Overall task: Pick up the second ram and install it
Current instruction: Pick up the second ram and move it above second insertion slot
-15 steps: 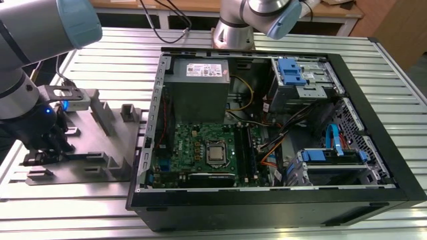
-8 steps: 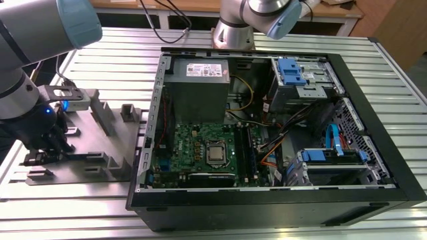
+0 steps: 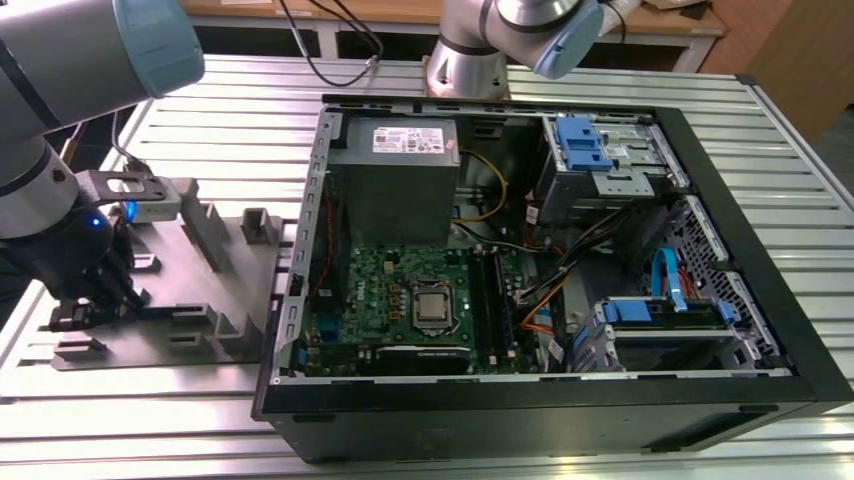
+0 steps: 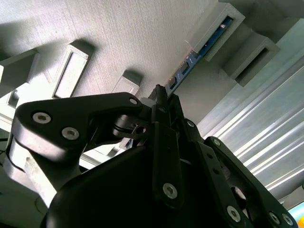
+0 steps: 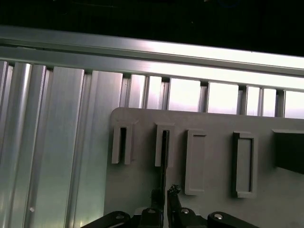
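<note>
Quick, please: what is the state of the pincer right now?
Pincer: closed on the second ram, which stands on edge in a slot of the grey tray.

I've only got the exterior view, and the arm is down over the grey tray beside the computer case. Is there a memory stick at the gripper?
Observer: Yes. In the first wrist view a thin dark memory stick stands on edge in a slotted holder on the tray, and it runs right up to the gripper.
Operator: Is it out of the holder?
Observer: No. In the second wrist view its far end sits in the holder's slot.
Operator: Which way does it lie?
Observer: Along the table's slats, as the first wrist view shows.
</note>
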`<state>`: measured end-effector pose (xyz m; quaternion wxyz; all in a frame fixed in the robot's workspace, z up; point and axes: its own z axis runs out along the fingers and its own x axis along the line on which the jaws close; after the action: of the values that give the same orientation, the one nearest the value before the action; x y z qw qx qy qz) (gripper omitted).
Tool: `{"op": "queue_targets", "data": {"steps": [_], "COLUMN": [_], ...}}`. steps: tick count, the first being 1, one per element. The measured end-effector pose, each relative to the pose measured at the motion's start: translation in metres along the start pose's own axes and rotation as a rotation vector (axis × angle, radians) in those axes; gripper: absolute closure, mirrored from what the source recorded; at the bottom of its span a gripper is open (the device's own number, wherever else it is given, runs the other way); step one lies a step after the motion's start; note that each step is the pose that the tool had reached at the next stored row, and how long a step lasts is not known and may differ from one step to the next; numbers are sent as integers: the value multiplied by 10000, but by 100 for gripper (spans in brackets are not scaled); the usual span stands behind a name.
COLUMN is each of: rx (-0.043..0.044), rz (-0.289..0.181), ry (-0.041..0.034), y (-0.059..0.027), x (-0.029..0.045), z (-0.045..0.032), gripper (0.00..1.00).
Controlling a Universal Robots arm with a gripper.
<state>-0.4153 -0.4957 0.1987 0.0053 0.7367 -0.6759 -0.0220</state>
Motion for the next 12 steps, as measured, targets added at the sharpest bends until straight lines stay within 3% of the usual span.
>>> {"op": "queue_targets", "data": {"steps": [6, 8, 9, 12], "rx": [0, -1, -1, 0], "rz": [0, 1, 1, 0], "ry": [0, 0, -1, -1], "y": [0, 1, 0, 0], "x": [0, 0, 0, 0], "z": [0, 0, 0, 0], "gripper": [84, 86, 91, 91]}}
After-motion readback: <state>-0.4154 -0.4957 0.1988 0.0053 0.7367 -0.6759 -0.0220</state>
